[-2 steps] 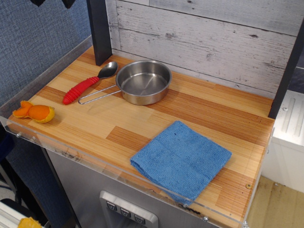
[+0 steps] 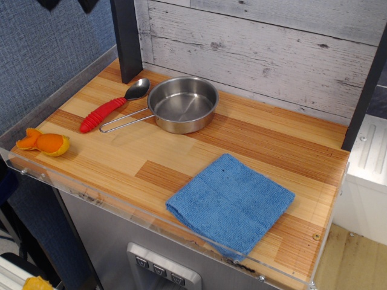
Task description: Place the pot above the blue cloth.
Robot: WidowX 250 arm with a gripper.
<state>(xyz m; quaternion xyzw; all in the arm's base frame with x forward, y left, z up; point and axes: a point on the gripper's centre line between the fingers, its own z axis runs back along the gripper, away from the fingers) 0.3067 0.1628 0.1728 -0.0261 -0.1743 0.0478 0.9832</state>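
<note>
The pot [image 2: 182, 103] is a small shiny steel pan standing upright at the back left of the wooden counter. Its wire-loop handle [image 2: 124, 121] points to the front left. The blue cloth [image 2: 231, 202] lies flat at the front right, near the counter's front edge and well apart from the pot. Only two dark fingertips of my gripper [image 2: 68, 3] show at the top left edge. They are high above the counter, spread apart and hold nothing.
A metal spoon with a red ribbed handle [image 2: 112, 106] lies just left of the pot, next to its handle. An orange toy piece [image 2: 45, 142] sits at the front left corner. A dark post [image 2: 126, 39] stands behind the spoon. A clear plastic lip [image 2: 121, 202] edges the front.
</note>
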